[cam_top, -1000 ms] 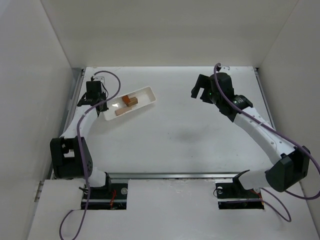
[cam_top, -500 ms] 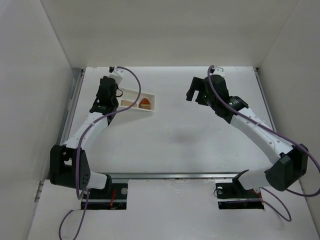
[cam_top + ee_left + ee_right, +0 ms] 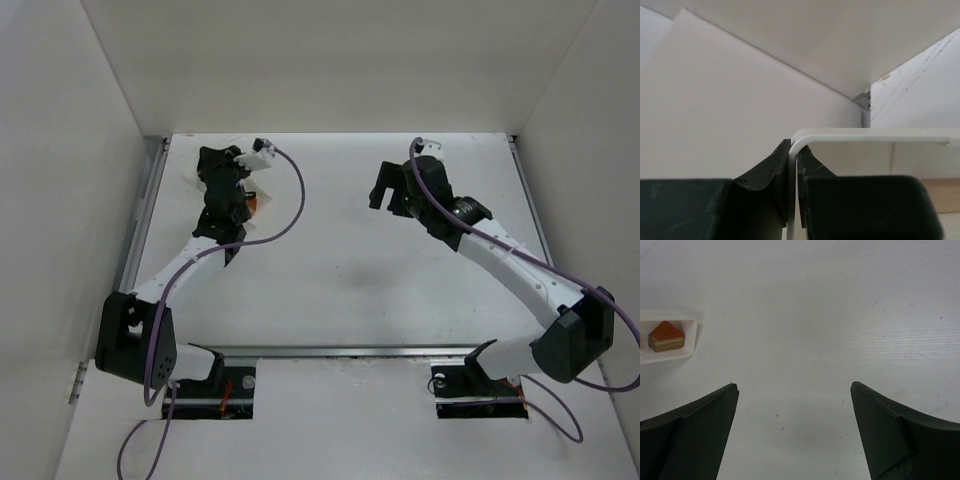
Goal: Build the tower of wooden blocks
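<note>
1. Two arms stand at the near edge of the table (image 3: 340,270); we list what is visible from left to right.
2. Left arm (image 3: 175,268): it reaches to the far-left part of the table. Its purple cable (image 3: 290,200) loops beside the wrist.
3. Left gripper (image 3: 793,162): the jaws are pinched narrow on the thin wall of the white plastic tray (image 3: 875,134). The dark fingers (image 3: 762,175) press that wall from both sides, and the rounded rim sits just above their tips.
4. Tray position: in the left wrist view the rim runs level to the right from the pinch point. From above, the gripper covers most of the tray. We cannot tell whether it lies flat on the table or is raised.
5. Blocks: in the right wrist view a reddish-brown roof-shaped piece (image 3: 666,330) sits directly on a pale tan bar (image 3: 667,344). The two touch and together look house-shaped, inside the visible end of the tray.
6. Other block traces: from above, only a small orange-brown spot shows just right of the left gripper. In the left wrist view a pale tan strip (image 3: 940,195) shows below the rim at the right edge. We cannot tell which block it is.
7. Right arm (image 3: 510,255): it reaches toward the far centre of the table, well apart from the tray.
8. Right gripper (image 3: 793,385): the fingers stand wide apart and hold nothing. Only bare table shows between them. The tray end with the blocks lies at the left edge of this view, apart from both fingers.
</note>
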You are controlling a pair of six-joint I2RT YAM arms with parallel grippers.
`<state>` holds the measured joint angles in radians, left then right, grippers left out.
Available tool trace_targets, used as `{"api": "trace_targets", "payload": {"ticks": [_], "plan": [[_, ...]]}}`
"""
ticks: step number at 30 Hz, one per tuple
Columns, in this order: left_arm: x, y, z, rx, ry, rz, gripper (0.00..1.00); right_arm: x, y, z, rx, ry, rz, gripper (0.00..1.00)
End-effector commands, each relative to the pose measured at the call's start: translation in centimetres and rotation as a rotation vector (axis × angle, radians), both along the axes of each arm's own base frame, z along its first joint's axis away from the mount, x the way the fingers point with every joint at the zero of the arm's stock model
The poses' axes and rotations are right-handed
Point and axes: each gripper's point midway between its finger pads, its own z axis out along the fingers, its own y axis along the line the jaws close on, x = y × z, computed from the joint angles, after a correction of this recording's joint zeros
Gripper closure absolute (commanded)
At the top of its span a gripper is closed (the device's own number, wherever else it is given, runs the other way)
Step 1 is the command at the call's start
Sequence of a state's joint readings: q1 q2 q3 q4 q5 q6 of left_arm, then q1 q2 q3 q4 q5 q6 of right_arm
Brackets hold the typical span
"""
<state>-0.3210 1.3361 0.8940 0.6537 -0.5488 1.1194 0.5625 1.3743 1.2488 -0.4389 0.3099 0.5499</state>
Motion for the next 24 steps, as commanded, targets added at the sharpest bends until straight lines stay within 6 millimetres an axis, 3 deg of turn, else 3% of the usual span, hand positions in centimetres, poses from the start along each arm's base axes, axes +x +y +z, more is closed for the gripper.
{"api": "trace_targets", "payload": {"ticks": [1, 3, 4, 9, 13, 17, 24], "plan": [[-1.7, -1.4, 6.1, 0.109, -0.234, -0.026, 1.0, -0.2, 0.1, 1.7, 0.04, -0.053, -0.007, 0.0], [-2.1, -2.1, 5.3, 0.148, -0.226, -0.039, 1.0, -0.3, 0.0, 1.3, 0.035, -0.046, -0.007, 0.0], [-2.7, -2.9, 6.1, 0.171, -0.257, -0.056, 1.0, -0.4, -0.2, 1.8, 0.037, -0.057, -0.015, 0.0], [-4.2, -4.8, 5.7, 0.276, -0.294, -0.085, 1.0, -0.6, -0.6, 1.2, 0.027, -0.051, -0.023, 0.0], [-5.5, -7.4, 3.9, 0.382, -0.284, -0.153, 1.0, -0.8, -0.8, 1.2, 0.039, -0.051, -0.04, 0.0], [-6.9, -10.1, 0.6, 0.477, -0.247, -0.243, 1.0, -0.7, -0.9, 1.8, 0.053, -0.067, -0.054, 0.0], [-8.1, -13.7, -1.7, 0.488, -0.211, -0.326, 1.0, -0.8, -0.9, 1.1, 0.055, -0.057, -0.058, 0.0]]}}
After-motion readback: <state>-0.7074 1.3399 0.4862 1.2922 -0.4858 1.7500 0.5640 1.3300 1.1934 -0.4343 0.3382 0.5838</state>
